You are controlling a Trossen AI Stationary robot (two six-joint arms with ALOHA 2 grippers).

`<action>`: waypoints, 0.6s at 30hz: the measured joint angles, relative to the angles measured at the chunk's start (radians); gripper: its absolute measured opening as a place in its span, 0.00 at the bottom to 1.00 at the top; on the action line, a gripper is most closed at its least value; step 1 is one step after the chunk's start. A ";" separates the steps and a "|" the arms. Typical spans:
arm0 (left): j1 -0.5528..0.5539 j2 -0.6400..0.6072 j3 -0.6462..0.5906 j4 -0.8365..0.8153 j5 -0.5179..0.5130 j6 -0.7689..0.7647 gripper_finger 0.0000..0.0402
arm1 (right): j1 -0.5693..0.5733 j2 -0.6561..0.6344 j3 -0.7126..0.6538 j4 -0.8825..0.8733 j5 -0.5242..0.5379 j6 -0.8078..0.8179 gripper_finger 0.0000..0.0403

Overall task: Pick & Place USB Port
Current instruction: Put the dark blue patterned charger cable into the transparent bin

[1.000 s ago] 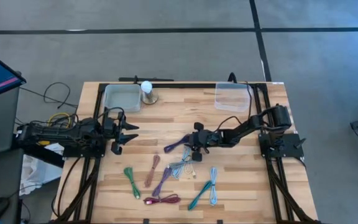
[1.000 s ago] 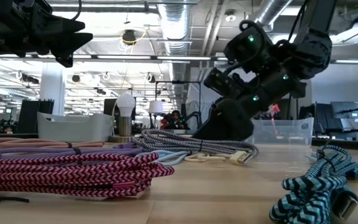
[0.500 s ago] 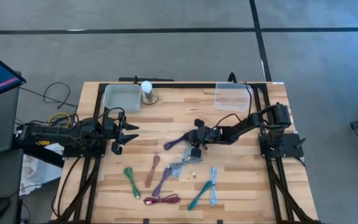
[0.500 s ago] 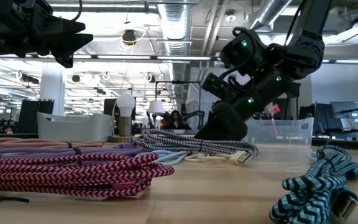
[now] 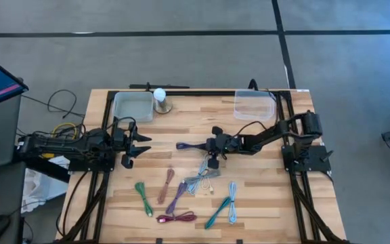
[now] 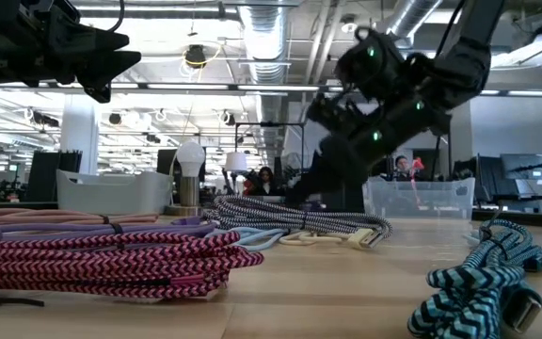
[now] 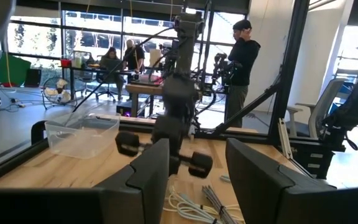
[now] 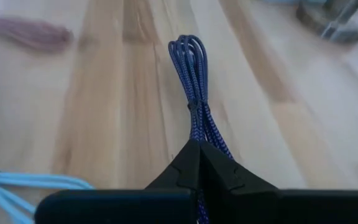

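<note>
A blue-purple braided USB cable bundle [image 5: 189, 145] [image 8: 191, 74] is in my right gripper [image 5: 210, 146] [image 8: 199, 158], which is shut on it near the table's middle. The bundle sticks out from the fingers toward the table's left, its looped end [image 8: 188, 43] leading. My left gripper [image 5: 138, 146] [image 7: 197, 168] waits open at the table's left side, pointing toward the right arm. Several other coiled cables [image 5: 181, 196] lie on the near half of the table. My right gripper pinches the cable bundle between its two fingers at one end [image 8: 199, 130], several strands together, the fingers lying along its length. The fingers come slanting down from the table's right. The rest of the bundle reaches out past the fingertips and looks lifted off the wood.
Two clear bins stand at the far edge, one left [image 5: 133, 106] and one right [image 5: 254, 105], with a bulb-shaped thing [image 5: 160, 99] beside the left one. Green [image 5: 143, 196], magenta [image 5: 177, 217], teal [image 5: 217, 211] and pale blue [image 5: 232, 200] cables lie toward the near edge.
My right gripper, shut on the blue-purple cable, has risen and moved toward the far edge. The cable has left its slanted place on the table beside the other cables and now points toward the table's left.
</note>
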 joint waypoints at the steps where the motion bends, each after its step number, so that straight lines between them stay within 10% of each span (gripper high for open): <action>1: 0.000 0.000 0.000 0.000 0.000 0.000 0.40 | -0.002 -0.021 0.000 -0.012 -0.001 -0.010 0.00; 18: 0.000 0.000 0.000 0.000 0.000 0.000 0.40 | -0.087 -0.408 -0.065 -0.321 0.111 -0.101 0.00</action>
